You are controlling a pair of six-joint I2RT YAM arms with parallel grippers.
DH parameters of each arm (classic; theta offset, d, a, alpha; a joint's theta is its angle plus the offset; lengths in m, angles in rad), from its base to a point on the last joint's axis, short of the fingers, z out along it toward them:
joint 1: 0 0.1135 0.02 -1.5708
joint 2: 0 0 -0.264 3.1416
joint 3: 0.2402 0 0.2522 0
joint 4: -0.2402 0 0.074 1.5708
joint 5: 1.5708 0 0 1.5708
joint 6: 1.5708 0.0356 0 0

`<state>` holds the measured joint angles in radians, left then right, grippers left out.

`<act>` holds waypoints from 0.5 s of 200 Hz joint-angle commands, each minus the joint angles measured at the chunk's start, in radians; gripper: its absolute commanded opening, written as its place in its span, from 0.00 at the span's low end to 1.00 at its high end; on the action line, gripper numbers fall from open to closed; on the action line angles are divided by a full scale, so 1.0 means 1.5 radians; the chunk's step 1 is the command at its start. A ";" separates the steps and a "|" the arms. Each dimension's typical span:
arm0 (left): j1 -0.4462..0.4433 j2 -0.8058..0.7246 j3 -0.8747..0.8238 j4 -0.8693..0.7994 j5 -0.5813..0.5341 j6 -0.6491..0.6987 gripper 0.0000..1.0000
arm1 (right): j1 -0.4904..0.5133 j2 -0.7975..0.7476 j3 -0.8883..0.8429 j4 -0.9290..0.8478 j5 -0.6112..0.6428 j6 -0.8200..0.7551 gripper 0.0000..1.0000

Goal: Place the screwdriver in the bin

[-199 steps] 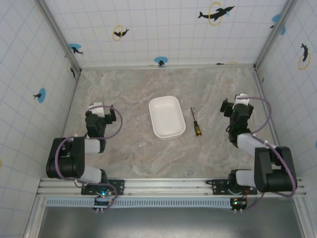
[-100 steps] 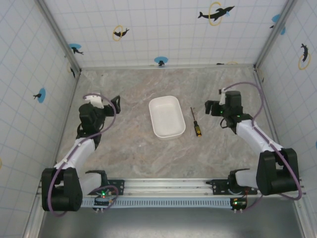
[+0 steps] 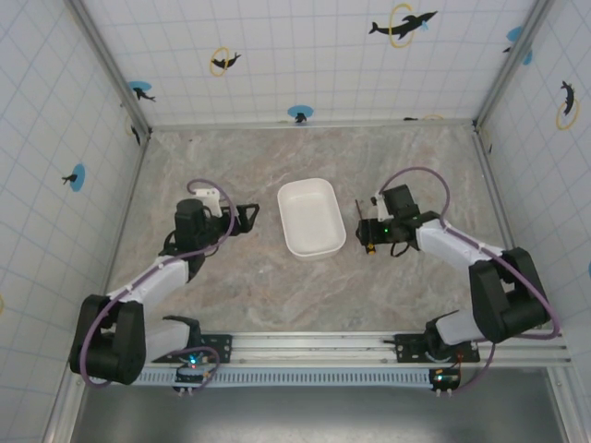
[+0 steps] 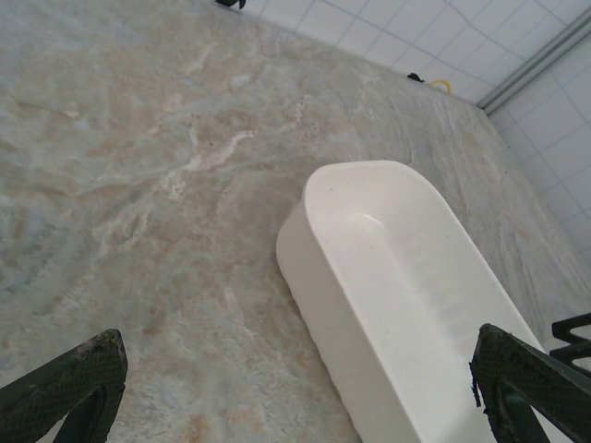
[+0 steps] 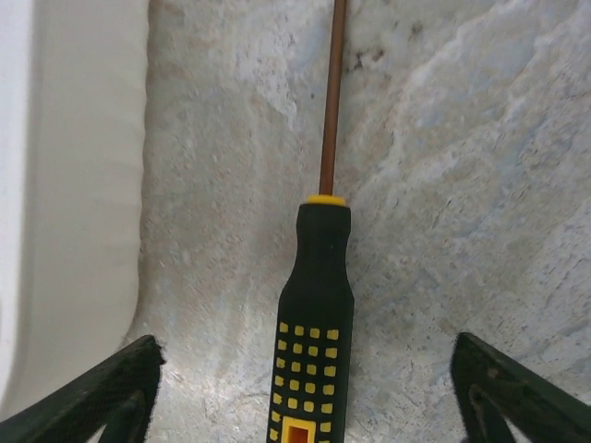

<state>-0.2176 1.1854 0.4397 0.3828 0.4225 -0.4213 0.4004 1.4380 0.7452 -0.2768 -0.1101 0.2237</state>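
while nothing is lifted yet, both arms reach in toward the middle of the table (image 3: 277,295). on the left, the left gripper (image 3: 244,215) hangs released, fingers spread wide, near the bin's left side and holding nothing. the bin (image 3: 311,221) sits at the centre, empty. just beside its right wall the screwdriver (image 5: 314,305) lies flat on the marble, shaft pointing away from the arms, handle toward them. over that handle hovers the right gripper (image 3: 374,231), jaws parted to either side and apparently not touching it. so i judge the task barely begun: the grasp, the lift, the carry leftward and the drop all remain.
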 commanded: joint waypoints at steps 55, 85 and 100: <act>-0.022 0.031 -0.014 0.039 0.021 -0.055 0.97 | 0.031 0.046 0.039 -0.041 0.030 0.000 0.68; -0.028 0.041 -0.013 0.039 0.022 -0.053 0.98 | 0.035 0.063 0.048 -0.049 0.037 0.010 0.63; -0.030 0.041 -0.015 0.038 0.022 -0.051 0.98 | 0.037 0.077 0.056 -0.058 0.038 0.012 0.61</act>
<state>-0.2527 1.2396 0.4229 0.4213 0.4377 -0.4892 0.4480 1.5200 0.7788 -0.3237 -0.0711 0.2295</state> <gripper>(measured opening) 0.975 0.623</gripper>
